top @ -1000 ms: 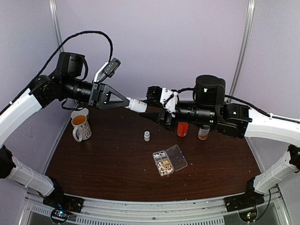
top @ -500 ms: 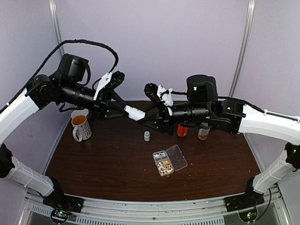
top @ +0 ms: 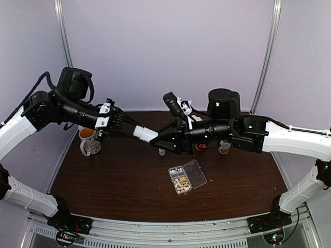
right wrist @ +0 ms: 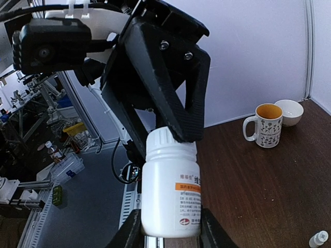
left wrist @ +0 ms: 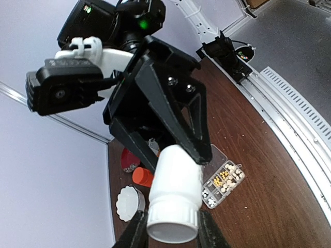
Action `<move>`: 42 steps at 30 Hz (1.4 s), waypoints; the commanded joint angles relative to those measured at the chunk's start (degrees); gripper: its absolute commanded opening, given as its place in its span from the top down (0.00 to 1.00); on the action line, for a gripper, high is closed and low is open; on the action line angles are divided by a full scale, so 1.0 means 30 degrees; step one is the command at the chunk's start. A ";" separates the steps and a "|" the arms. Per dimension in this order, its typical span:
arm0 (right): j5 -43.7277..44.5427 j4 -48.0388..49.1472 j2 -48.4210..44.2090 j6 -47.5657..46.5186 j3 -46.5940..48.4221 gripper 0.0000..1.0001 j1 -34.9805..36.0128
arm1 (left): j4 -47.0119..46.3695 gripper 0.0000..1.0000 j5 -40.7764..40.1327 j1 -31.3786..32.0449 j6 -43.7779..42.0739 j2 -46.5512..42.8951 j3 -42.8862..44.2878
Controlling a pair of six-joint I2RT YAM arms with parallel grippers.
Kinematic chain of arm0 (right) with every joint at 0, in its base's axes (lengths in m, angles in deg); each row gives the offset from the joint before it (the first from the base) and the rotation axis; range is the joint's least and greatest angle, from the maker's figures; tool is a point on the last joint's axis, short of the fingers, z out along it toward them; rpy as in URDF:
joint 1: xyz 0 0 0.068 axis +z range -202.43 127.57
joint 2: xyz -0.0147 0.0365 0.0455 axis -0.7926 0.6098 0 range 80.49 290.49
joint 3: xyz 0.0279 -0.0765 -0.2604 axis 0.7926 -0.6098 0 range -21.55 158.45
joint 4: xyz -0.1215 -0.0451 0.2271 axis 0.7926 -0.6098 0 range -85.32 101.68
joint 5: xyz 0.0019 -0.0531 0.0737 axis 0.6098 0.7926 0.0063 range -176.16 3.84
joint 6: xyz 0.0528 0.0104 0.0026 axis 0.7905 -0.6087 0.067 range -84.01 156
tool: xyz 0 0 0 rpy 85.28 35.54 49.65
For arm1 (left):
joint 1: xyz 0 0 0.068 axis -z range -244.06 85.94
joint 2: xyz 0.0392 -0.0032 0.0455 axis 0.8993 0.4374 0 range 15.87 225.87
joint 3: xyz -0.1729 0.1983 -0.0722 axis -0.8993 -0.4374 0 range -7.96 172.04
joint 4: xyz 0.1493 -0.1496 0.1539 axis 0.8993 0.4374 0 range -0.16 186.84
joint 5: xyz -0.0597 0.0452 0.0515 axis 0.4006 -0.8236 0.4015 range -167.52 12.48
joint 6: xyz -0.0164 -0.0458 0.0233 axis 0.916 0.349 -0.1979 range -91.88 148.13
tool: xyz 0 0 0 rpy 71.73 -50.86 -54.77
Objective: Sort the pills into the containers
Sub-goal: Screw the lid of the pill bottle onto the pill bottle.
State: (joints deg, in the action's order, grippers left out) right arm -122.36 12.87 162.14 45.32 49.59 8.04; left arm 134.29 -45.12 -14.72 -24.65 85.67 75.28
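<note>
Left end effector (left wrist: 172,230) grips the white bottle (left wrist: 176,181) by its cap, right end effector (right wrist: 170,232) its base; rigid, probably slick.

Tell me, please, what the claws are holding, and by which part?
One white bottle, in mid-air: the left claw grips its cap end, the right claw its base.
</note>
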 commanded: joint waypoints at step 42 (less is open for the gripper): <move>0.3607 0.1156 -0.3122 0.0254 -0.1675 1.00 -0.0146 | -1.1132 0.03 -0.8729 0.2213 0.5063 -0.3731 -0.5910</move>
State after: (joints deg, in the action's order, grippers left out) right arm -113.56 17.66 156.06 51.44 45.74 7.91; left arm 104.82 -66.91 -8.14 -27.25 76.18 56.66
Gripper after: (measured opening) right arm 0.321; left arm 0.875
